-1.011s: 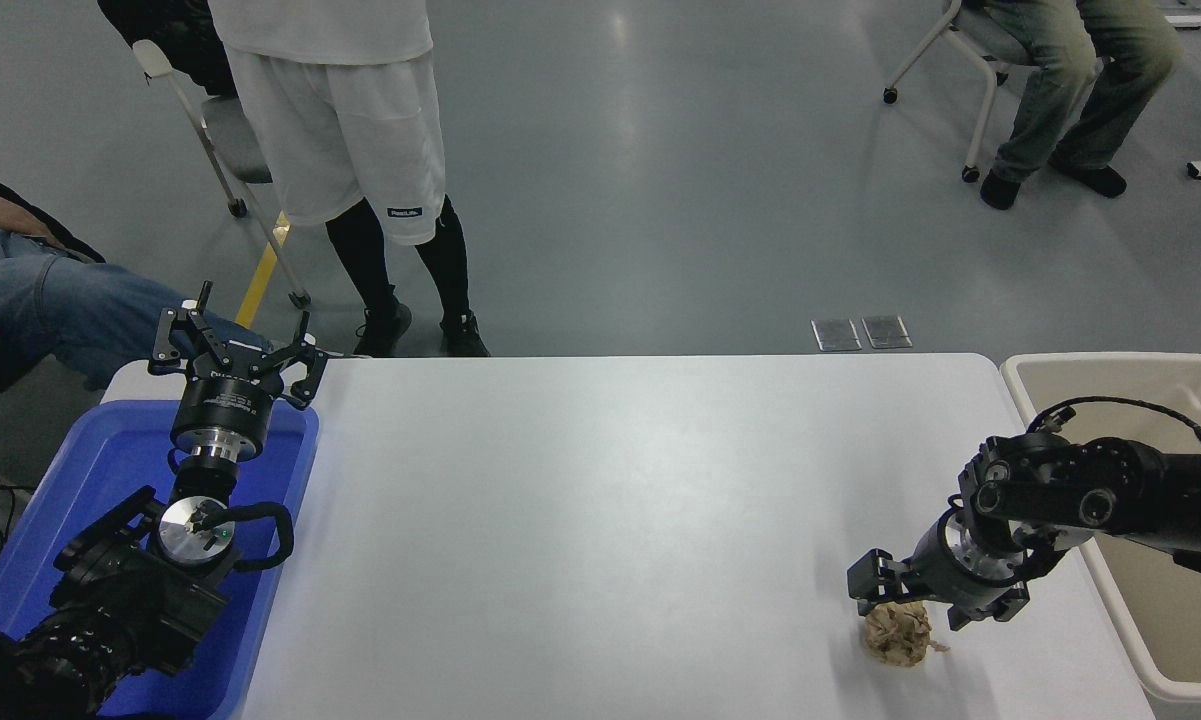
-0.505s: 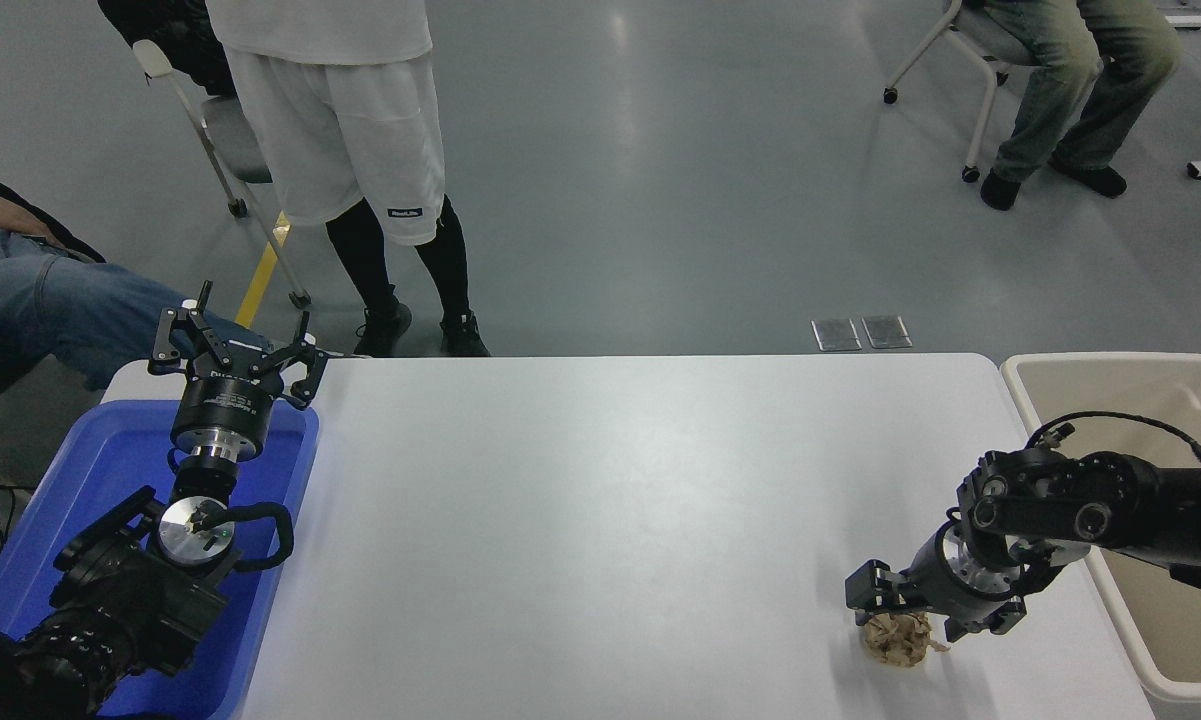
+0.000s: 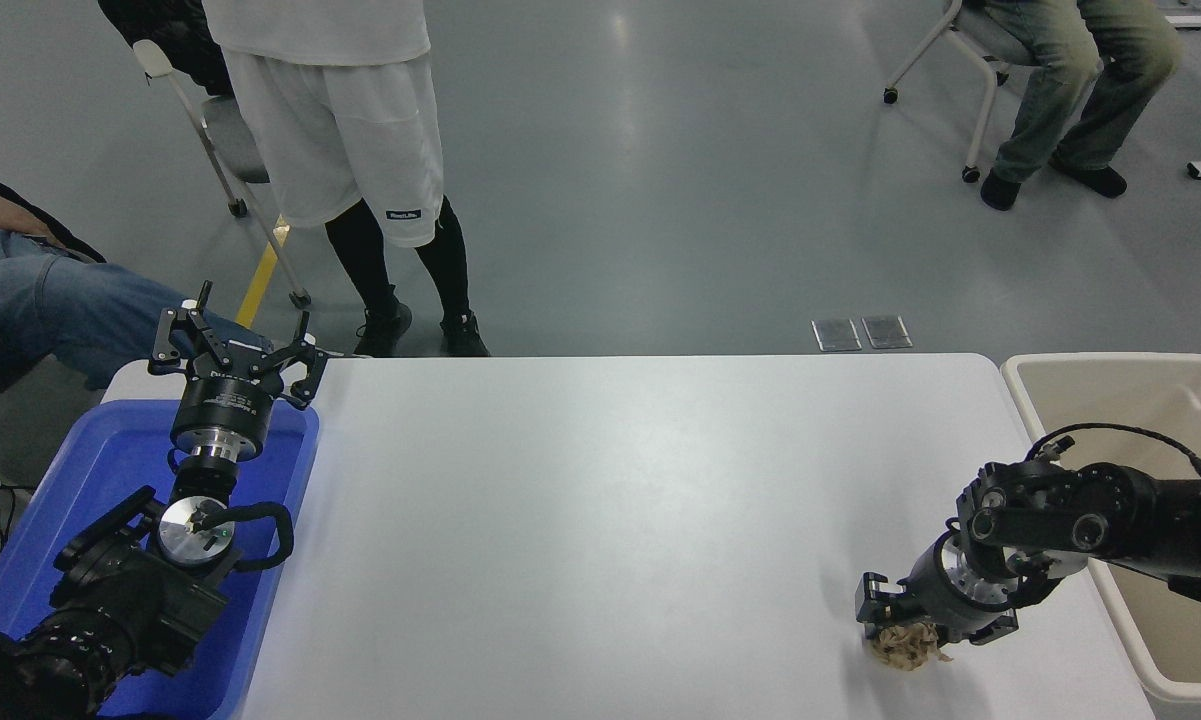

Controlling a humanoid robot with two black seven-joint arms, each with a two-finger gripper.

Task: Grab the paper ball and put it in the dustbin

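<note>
Right end effector (image 3: 935,628) lower, half-hiding paper ball (image 3: 905,648).

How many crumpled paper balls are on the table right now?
1. The crumpled tan-brown paper ball lies near the white table's front right, under the black right gripper. The gripper's body could hide another.

The robot has two black arms. Each wrist has a shiny silver ring (image 3: 203,441). A thin black cable (image 3: 1125,431) loops over the right arm (image 3: 1140,515).

White shorts (image 3: 345,140) on a standing person carry a small dark label with white lettering, too small to read; left gripper (image 3: 232,352) body print likewise illegible.
</note>
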